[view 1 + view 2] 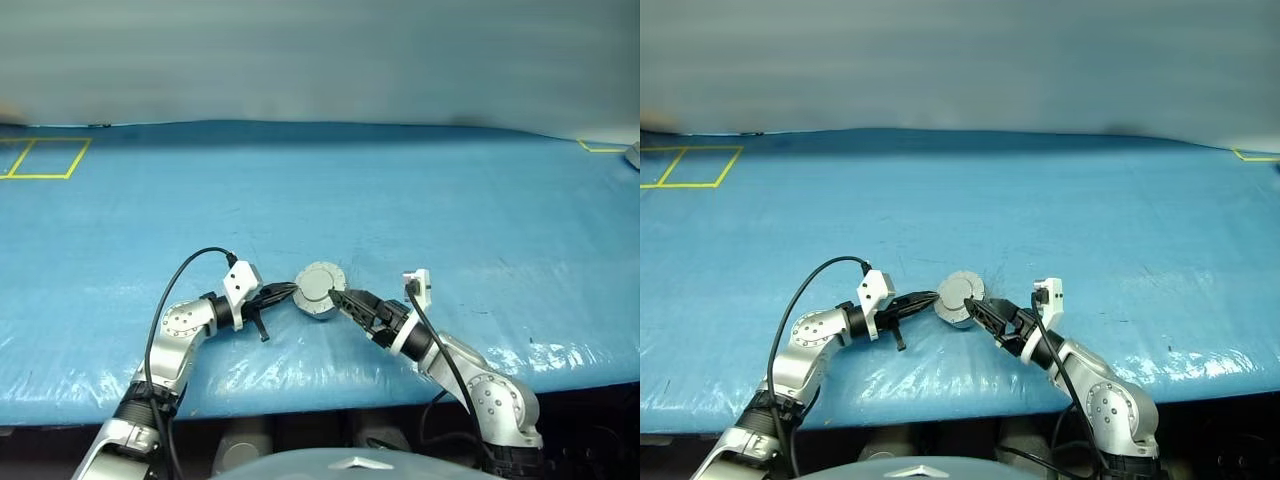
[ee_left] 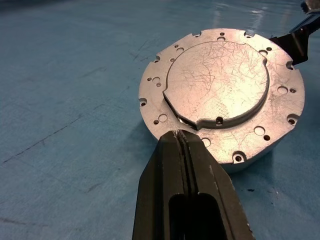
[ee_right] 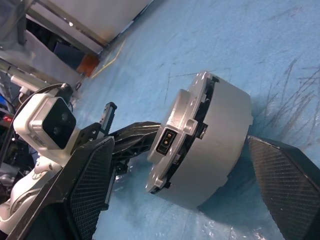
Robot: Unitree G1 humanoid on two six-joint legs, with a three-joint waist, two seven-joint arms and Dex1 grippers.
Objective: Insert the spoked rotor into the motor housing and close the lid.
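Note:
The motor housing (image 1: pixel 322 303) stands on the blue table as a plain grey round cup. The lid (image 2: pixel 220 85) lies flat on top of it, outer face up with its raised centre showing. The spoked rotor is hidden. My left gripper (image 1: pixel 292 290) is shut with nothing between its fingers (image 2: pixel 187 170). Its tip rests at the lid's flanged rim on the left side. My right gripper (image 1: pixel 336 296) is open at the housing's right side. Its two meshed pads (image 3: pixel 90 185) stand on either side of the housing wall (image 3: pixel 215 150), apart from it.
The blue table cover (image 1: pixel 450 200) spreads wide behind and to both sides of the housing. Yellow tape squares (image 1: pixel 45 158) mark the far left corner, and another tape mark (image 1: pixel 600 147) sits far right. The table's front edge runs just below both arms.

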